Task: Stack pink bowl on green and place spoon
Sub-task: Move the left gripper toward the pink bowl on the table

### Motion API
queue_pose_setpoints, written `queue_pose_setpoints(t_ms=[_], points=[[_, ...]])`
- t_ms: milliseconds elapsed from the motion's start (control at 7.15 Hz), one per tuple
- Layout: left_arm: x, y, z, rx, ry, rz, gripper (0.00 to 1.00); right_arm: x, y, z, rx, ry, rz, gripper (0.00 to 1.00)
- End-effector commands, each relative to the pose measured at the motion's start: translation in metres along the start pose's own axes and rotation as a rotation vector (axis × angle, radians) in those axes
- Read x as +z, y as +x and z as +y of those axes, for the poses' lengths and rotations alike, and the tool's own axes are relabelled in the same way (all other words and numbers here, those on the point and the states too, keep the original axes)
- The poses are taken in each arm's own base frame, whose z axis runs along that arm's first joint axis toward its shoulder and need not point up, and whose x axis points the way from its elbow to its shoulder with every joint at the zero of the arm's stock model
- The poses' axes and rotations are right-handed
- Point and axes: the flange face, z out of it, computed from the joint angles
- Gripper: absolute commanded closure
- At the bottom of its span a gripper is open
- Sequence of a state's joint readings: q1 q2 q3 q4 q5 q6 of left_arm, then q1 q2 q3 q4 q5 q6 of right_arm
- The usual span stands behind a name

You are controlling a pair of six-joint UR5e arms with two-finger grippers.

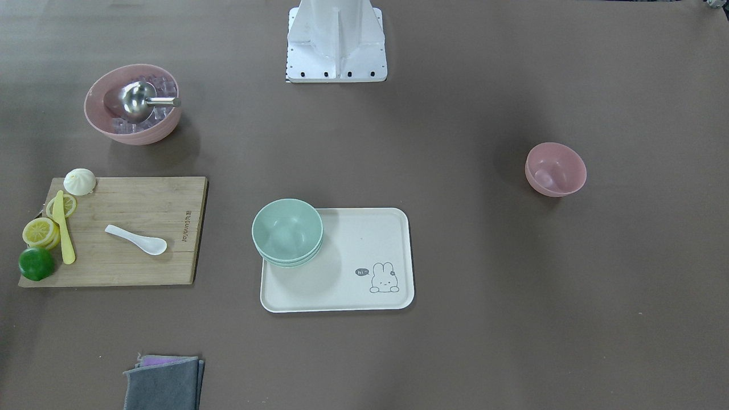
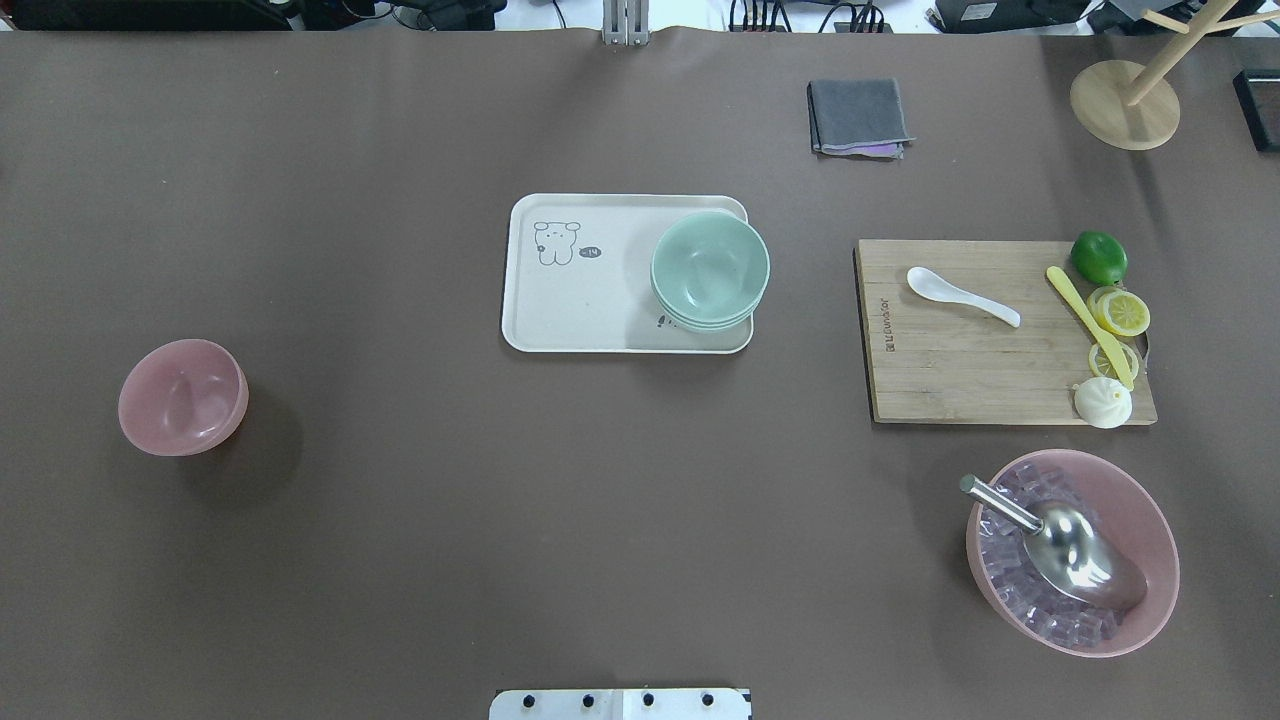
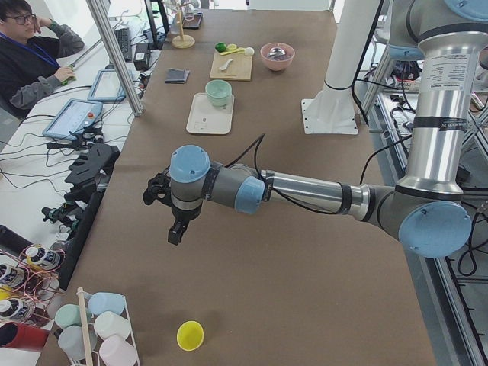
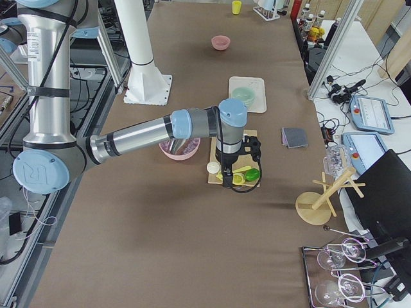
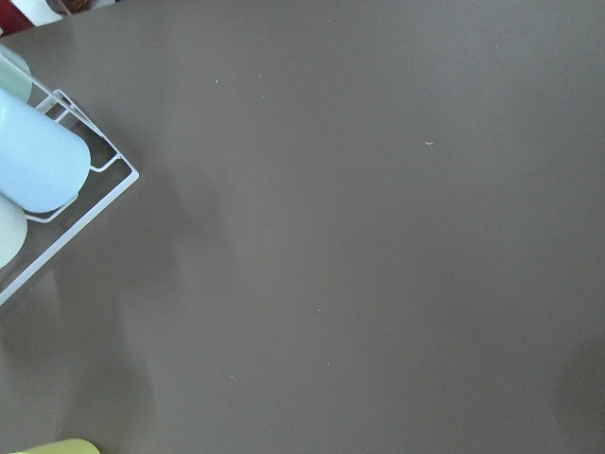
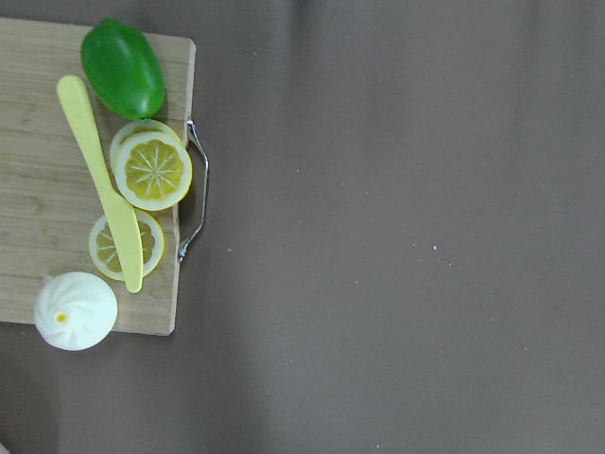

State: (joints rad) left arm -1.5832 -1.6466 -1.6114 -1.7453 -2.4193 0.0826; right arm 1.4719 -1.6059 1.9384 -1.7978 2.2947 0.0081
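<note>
Nothing grasped yet. Pink bowl sat alone on the bare table, far out on my left side and well apart from the green bowls, which were nested at the right end of the tray, their rim reaching the tray's edge. Spoon lay flat on the cutting board.

Left gripper hung over bare table, and right gripper hung just past the board's far end. Only the side cameras showed them, so I could not tell how far either was open. Neither appeared to hold anything.

Risks noted:
- A rim pinch on the matte bowl could tilt it during the long carry.
- An off-centre set-down might nudge the stack off the tray edge.
- The glossy spoon could slip from the fingers.
- The yellow knife lay close enough to be bumped.
- The larger pink bowl with ice could be mistaken for the target.
</note>
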Motion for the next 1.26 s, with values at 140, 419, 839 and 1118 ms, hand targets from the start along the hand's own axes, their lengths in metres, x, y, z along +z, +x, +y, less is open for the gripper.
queue_pose_setpoints(t_ms=[140, 419, 839, 1118], points=[[0.013, -0.002, 0.001, 0.014, 0.022, 0.116, 0.01, 0.009, 0.003, -0.008, -0.012, 0.006, -0.043, 0.0], [0.051, 0.063, -0.033, -0.059, -0.04, 0.159, 0.01, 0.016, -0.009, -0.01, -0.039, 0.004, -0.062, 0.0], [0.083, 0.159, -0.001, -0.179, -0.131, 0.153, 0.0, 0.043, -0.077, -0.019, 0.079, -0.01, -0.078, 0.0], [0.121, 0.209, 0.031, -0.157, -0.171, 0.058, 0.01, 0.076, -0.124, -0.02, 0.142, 0.026, -0.018, 0.0]])
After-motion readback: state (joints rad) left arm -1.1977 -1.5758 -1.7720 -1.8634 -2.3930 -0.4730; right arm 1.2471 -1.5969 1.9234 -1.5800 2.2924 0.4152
